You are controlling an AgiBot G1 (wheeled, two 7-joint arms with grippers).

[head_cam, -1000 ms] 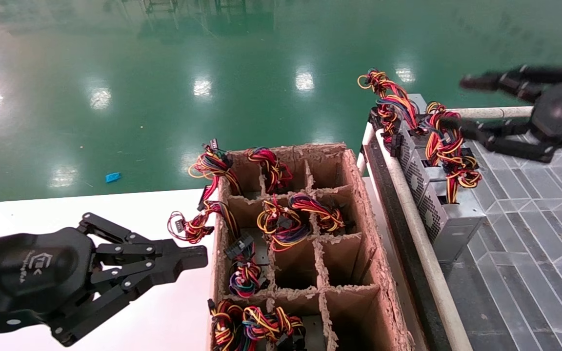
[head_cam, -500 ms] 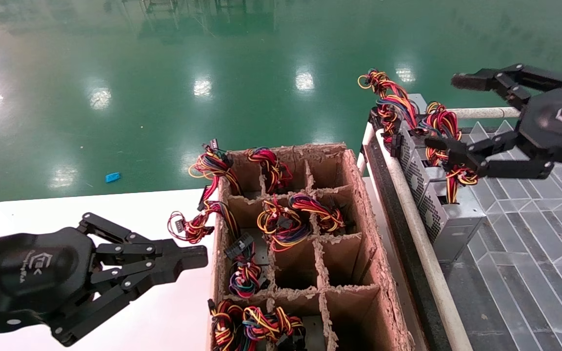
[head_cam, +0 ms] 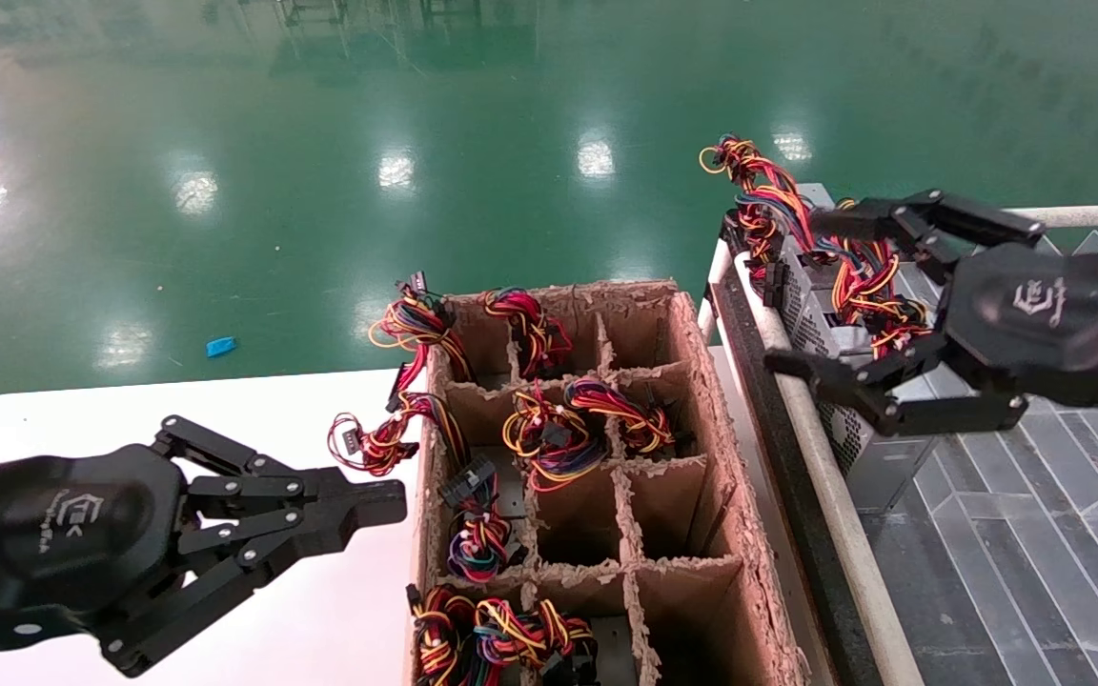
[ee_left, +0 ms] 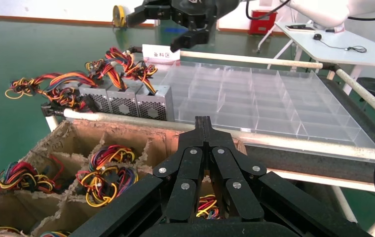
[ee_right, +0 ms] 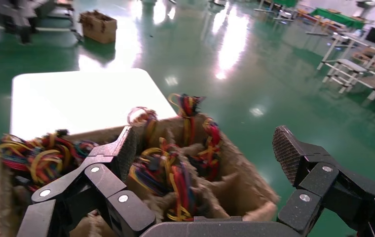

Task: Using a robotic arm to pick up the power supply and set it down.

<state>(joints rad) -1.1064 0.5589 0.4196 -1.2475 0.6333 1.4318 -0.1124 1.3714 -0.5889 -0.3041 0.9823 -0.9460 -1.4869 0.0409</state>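
R gripper (head_cam: 821, 295) hangs over the row of grey boxes, jaws wide apart, nothing between them. One finger sits above the wire bundles, the other reaches down past the rail (head_cam: 825, 495) side of the row. The power supply (head_cam: 802, 310) lies right under and between those fingers, on the tray (head_cam: 1035, 534) edge nearest the cardboard crate (head_cam: 701, 457). Its perforated vent side faces the crate; its knotted wires (head_cam: 763, 205) (red, yellow, blue, black) stick up beyond the upper fingertip. A like box (head_cam: 878, 448) w/ a mostly red/orange/yellow bundle (head_cam: 868, 286) stands against it, closer in to the gripper's palm.

Key relation: in the head view the row runs away from the robot, and the gripper's opening lies roughly along it, not squarely across one box. Judged from that, the jaws likely pass over the row and move on to the cardboard crate. Exact box boundaries are hard to tell w/ the gripper in front.

R arm is clearly the nearer one. L gripper (head_cam: 387, 503) is parked over the white worktop (head_cam: 254, 410), on the far side of the crate from the supply, fingers pressed together, holding nothing.
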